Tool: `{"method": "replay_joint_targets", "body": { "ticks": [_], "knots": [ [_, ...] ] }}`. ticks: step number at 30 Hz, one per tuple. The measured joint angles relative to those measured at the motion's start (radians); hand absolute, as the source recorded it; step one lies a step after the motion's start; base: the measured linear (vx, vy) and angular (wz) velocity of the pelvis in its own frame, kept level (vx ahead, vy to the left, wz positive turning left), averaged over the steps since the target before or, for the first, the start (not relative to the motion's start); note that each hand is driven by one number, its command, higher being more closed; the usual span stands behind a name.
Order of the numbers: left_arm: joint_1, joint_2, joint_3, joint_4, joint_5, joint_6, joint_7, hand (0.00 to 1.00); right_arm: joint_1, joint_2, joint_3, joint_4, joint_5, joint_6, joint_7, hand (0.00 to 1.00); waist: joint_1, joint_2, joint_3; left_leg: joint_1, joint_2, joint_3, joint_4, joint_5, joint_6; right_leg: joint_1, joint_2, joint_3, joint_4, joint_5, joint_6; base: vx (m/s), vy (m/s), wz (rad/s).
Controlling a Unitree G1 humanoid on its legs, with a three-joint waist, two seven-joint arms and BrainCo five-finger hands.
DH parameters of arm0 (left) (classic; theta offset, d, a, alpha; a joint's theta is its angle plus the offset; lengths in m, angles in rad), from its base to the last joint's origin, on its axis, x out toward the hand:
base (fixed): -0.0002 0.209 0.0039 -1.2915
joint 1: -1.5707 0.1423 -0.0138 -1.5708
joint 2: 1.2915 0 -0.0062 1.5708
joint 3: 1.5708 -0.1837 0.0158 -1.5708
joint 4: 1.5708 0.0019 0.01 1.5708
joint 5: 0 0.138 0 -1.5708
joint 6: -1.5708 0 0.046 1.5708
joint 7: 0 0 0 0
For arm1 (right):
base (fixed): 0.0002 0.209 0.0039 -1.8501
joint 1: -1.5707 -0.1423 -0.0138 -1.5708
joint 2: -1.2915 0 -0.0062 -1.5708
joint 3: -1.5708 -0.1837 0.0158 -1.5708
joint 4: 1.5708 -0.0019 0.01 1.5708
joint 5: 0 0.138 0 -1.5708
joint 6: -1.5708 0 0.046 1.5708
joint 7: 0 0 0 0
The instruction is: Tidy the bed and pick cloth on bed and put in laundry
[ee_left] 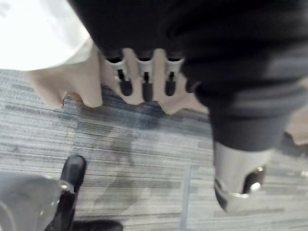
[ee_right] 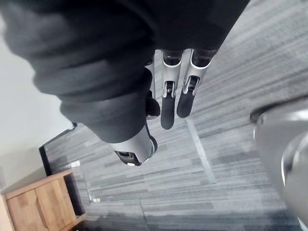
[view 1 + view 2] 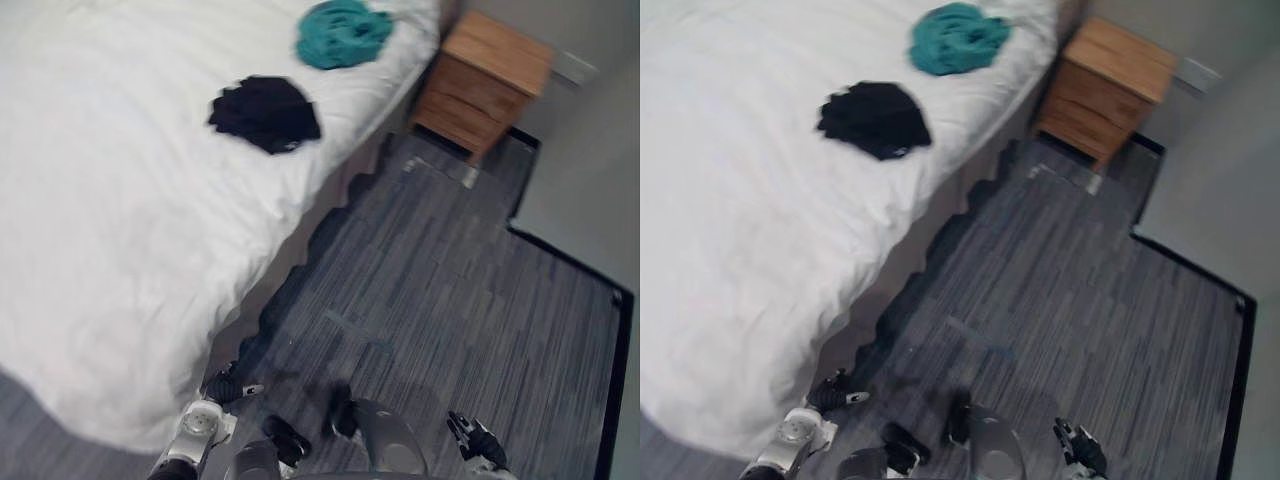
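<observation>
Hands first: left hand [image 1: 145, 79] and right hand [image 2: 167, 96] hang slack, empty; I see black cloth [image 3: 265, 112] and teal cloth [image 3: 343, 33] on bed [image 3: 120, 220], so nothing's picked yet.

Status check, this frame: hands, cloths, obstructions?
Both open, empty: left hand by bed edge, right hand over floor. Untouched on bed: black cloth, teal cloth. No obstruction seen.

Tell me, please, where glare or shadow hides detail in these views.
Left eye view: the white bedding glares, its folds faint, and the bed's shadow darkens the floor along its edge. Left wrist view: the bedding corner is washed out to plain white. Right wrist view: floor and wooden nightstand are evenly lit.
</observation>
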Motion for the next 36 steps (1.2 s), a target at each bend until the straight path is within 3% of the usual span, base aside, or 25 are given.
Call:
{"method": "replay_joint_targets", "body": {
  "ticks": [1, 2, 5, 7, 8, 9, 10, 11, 12, 13, 14, 16, 17, 18, 27, 34, 36],
  "knots": [
    [-0.001, -0.001, -0.002, 0.003, 0.008, -0.001, -0.014, 0.0, -0.01, 0.001, 0.015, 0.01, -0.027, -0.005, 0.002, 0.0, 0.0, 0.004, -0.002, 0.015, 0.022, 0.058, 0.039, -0.004, 0.006, 0.052, 0.018, 0.015, -0.107, 0.035, 0.055, 0.1, -0.103, -1.47],
    [-0.002, -0.004, -0.006, 0.012, 0.012, -0.002, -0.026, 0.0, -0.011, 0.007, 0.021, 0.009, -0.061, -0.016, 0.001, 0.0, -0.001, 0.004, -0.002, 0.039, 0.043, 0.099, 0.077, -0.01, 0.009, 0.096, 0.049, 0.037, -0.214, 0.055, 0.084, 0.09, -0.137, -1.44],
    [0.0, -0.019, -0.033, 0.047, 0.019, -0.013, -0.027, 0.0, 0.005, 0.0, 0.077, -0.001, -0.102, -0.039, -0.004, 0.0, -0.004, 0.013, -0.007, 0.124, 0.108, 0.156, 0.171, -0.029, 0.008, 0.177, 0.095, 0.09, -0.324, 0.069, 0.085, 0.0, -0.137, -1.26],
    [-0.008, -0.059, -0.07, 0.048, 0.008, -0.025, -0.009, 0.0, 0.039, -0.015, 0.138, -0.038, -0.142, -0.046, -0.029, 0.0, -0.007, 0.045, -0.026, 0.133, 0.243, 0.051, 0.388, -0.007, 0.028, 0.2, 0.14, 0.193, -0.329, 0.074, 0.074, 0.02, -0.127, -1.19],
    [-0.013, -0.072, -0.069, 0.048, -0.005, -0.028, 0.002, 0.0, 0.027, -0.019, 0.152, -0.037, -0.143, -0.039, -0.042, 0.0, -0.001, 0.036, -0.021, 0.07, 0.27, -0.072, 0.485, 0.007, 0.045, 0.212, 0.137, 0.244, -0.325, 0.066, 0.061, 0.04, -0.031, -1.15],
    [-0.018, -0.091, -0.068, 0.049, -0.026, -0.034, 0.01, 0.0, 0.004, -0.023, 0.161, -0.039, -0.148, -0.031, -0.054, 0.0, -0.001, 0.03, -0.019, -0.008, 0.221, -0.263, 0.479, -0.035, -0.001, 0.197, 0.114, 0.304, -0.303, 0.064, 0.057, 0.02, 0.091, -1.47],
    [-0.013, -0.098, -0.057, 0.044, -0.036, -0.061, 0.018, 0.0, -0.027, -0.035, 0.159, -0.034, -0.181, -0.031, -0.055, 0.0, 0.011, 0.011, -0.005, -0.064, 0.115, -0.468, 0.372, -0.062, -0.058, 0.165, 0.073, 0.384, -0.271, 0.065, 0.059, -0.02, 0.115, -1.6],
    [-0.007, -0.098, -0.048, 0.039, -0.035, -0.08, 0.018, 0.0, -0.041, -0.039, 0.158, -0.032, -0.187, -0.033, -0.049, 0.0, 0.024, 0.005, -0.001, -0.077, 0.057, -0.564, 0.292, -0.057, -0.089, 0.152, 0.065, 0.429, -0.259, 0.068, 0.063, -0.03, 0.188, -2.36],
    [0.015, -0.103, -0.042, 0.041, -0.035, -0.115, 0.022, 0.0, -0.049, -0.063, 0.161, -0.032, -0.22, -0.042, -0.03, 0.0, 0.057, 0.026, -0.007, -0.07, -0.015, -0.771, 0.082, 0.01, -0.135, 0.126, 0.072, 0.518, -0.248, 0.078, 0.081, 0.01, 0.175, -1.92],
    [0.03, -0.106, -0.041, 0.041, -0.038, -0.128, 0.022, 0.0, -0.049, -0.07, 0.167, -0.032, -0.222, -0.046, -0.02, 0.0, 0.059, 0.046, -0.012, -0.071, -0.022, -0.83, 0.018, 0.071, -0.156, 0.12, 0.089, 0.539, -0.251, 0.081, 0.089, 0.07, 0.297, -1.97],
    [0.045, -0.099, -0.042, 0.055, -0.069, -0.141, 0.023, 0.0, -0.055, -0.065, 0.184, -0.026, -0.244, -0.049, -0.007, 0.0, 0.06, 0.045, -0.019, -0.042, -0.054, -0.851, -0.029, 0.08, -0.177, 0.121, 0.078, 0.57, -0.278, 0.089, 0.121, 0.08, 0.177, -0.9],
    [0.041, -0.09, -0.057, 0.056, -0.095, -0.143, 0.025, 0.0, -0.026, -0.061, 0.204, -0.026, -0.257, -0.05, 0.008, 0.0, 0.043, 0.003, -0.024, 0.006, -0.11, -0.841, -0.141, 0.131, -0.151, 0.116, 0.034, 0.559, -0.304, 0.106, 0.132, 0.11, 0.134, -0.32],
    [0.034, -0.086, -0.07, 0.056, -0.104, -0.144, 0.036, 0.0, -0.012, -0.061, 0.204, -0.025, -0.256, -0.05, 0.007, 0.0, 0.041, -0.003, -0.028, 0.008, -0.12, -0.838, -0.166, 0.142, -0.143, 0.111, 0.028, 0.555, -0.313, 0.119, 0.137, 0.09, 0.079, 0.01],
    [0.03, -0.094, -0.042, 0.176, -0.15, -0.035, 0.101, 0.0, -0.029, -0.013, 0.229, 0.057, -0.254, -0.045, 0.003, 0.0, 0.053, -0.035, -0.127, 0.104, -0.162, -0.952, -0.46, 0.326, -0.138, 0.137, 0.04, 0.488, -0.411, 0.159, 0.123, 0.0, 0.0, 0.0],
    [0.032, -0.094, -0.042, 0.177, -0.151, -0.035, 0.1, 0.0, -0.013, -0.013, 0.228, 0.058, -0.254, -0.044, 0.002, 0.0, 0.05, -0.037, -0.126, 0.113, -0.162, -0.952, -0.465, 0.326, -0.138, 0.143, 0.039, 0.489, -0.407, 0.158, 0.12, 0.0, 0.0, 0.0],
    [0.033, -0.066, -0.033, 0.205, -0.278, -0.033, 0.055, 0.0, 0.035, 0.019, 0.149, 0.096, -0.213, 0.039, -0.053, 0.0, 0.047, -0.047, -0.103, 0.158, -0.118, -0.856, -0.459, 0.308, -0.163, 0.15, 0.076, 0.532, -0.418, 0.171, 0.105, -0.01, -0.023, -0.29],
    [0.047, -0.066, 0.01, 0.215, -0.323, -0.033, 0.036, 0.0, 0.075, 0.021, 0.142, 0.096, -0.213, 0.056, -0.064, 0.0, 0.046, -0.033, -0.096, 0.181, -0.092, -0.811, -0.459, 0.296, -0.18, 0.151, 0.102, 0.544, -0.434, 0.183, 0.099, 0.03, -0.065, -0.59]
  ]
}}
